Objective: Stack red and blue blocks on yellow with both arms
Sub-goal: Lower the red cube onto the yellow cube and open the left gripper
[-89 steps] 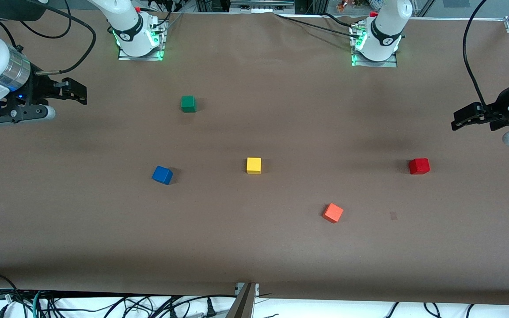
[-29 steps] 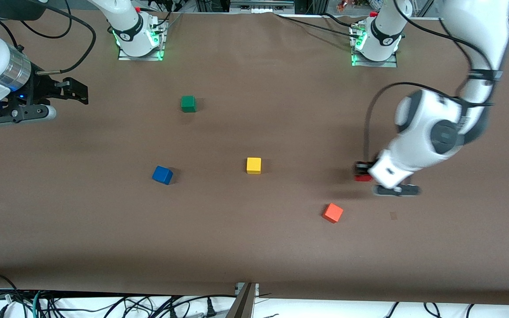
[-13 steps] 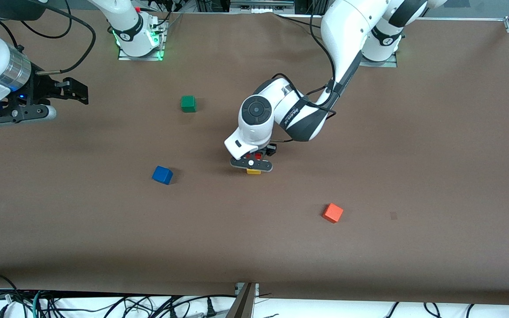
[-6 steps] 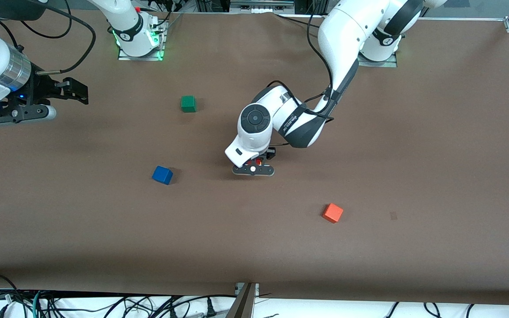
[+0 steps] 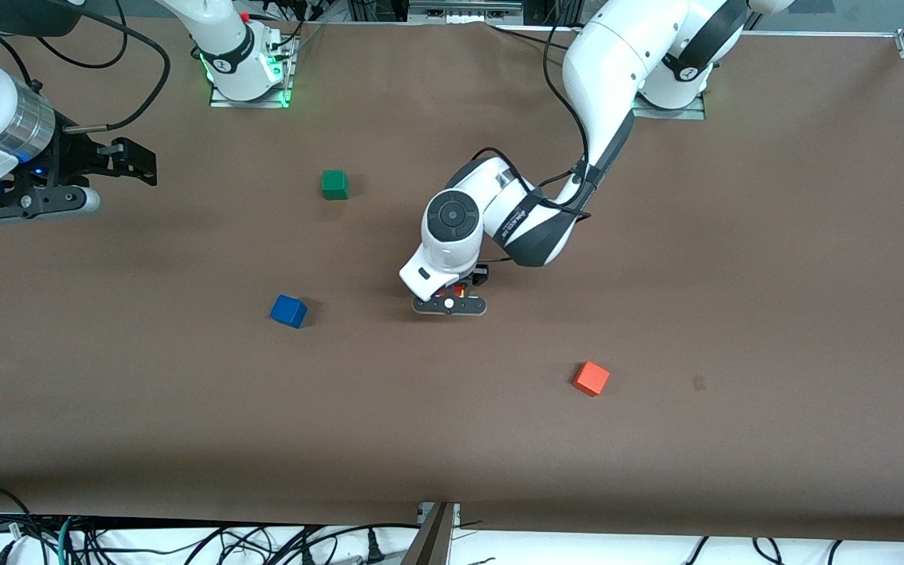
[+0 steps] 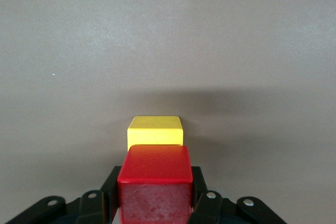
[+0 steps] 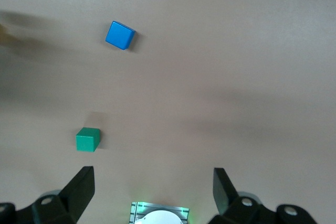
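My left pincer [image 6: 153, 203] is clamping the rigid, light red cube [image 6: 155, 182] by flat opposite faces over the yellow cube [image 6: 155, 131]; my right pincer [image 7: 152, 190] is waiting, gaping.

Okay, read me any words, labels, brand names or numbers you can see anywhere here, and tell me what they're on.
There is small dark lettering on the left arm's white forearm, too small to read.
The cubes and the table carry no text.
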`<state>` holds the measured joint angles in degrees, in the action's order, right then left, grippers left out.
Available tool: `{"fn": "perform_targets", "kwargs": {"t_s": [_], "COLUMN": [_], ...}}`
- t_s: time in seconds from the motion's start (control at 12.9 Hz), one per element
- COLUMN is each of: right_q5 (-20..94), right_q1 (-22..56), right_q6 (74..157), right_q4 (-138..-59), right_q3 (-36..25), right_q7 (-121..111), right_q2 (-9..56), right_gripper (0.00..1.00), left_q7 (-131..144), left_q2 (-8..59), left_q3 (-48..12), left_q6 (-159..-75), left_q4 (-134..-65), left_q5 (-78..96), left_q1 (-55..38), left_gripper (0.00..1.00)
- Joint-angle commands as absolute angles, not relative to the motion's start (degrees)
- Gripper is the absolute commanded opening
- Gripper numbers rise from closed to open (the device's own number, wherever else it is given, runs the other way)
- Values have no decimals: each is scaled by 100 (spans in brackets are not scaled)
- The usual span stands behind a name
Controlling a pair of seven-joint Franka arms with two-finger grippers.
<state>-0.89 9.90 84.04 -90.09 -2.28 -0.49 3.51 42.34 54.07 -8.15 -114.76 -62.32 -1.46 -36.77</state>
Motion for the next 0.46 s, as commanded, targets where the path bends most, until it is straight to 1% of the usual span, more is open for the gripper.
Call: {"fn": "perform_targets", "kwargs": {"t_s": [0.0, 0.31, 0.39], "right_q5": [18, 18, 18], "right_q1": [949, 958, 958], "right_q6": [8367, 8367, 8367], "right_q4": [-8974, -8965, -8965], "right_q3": [-264, -255, -255], "right_q7": [-123, -114, -123], "right_q2": [360, 360, 360], "right_gripper": [100, 100, 100], "left_q7": [4307, 4307, 4307], "left_q2": [5625, 5651, 5651], "left_q3": [-765, -765, -765], "left_q6": [-11364, -11373, -11364], "left_q4": [-5828, -5783, -5792], "left_q5": [-158, -158, -158], "left_q1": [-3744, -3709, -3700], "left_gripper": [0, 0, 2]}}
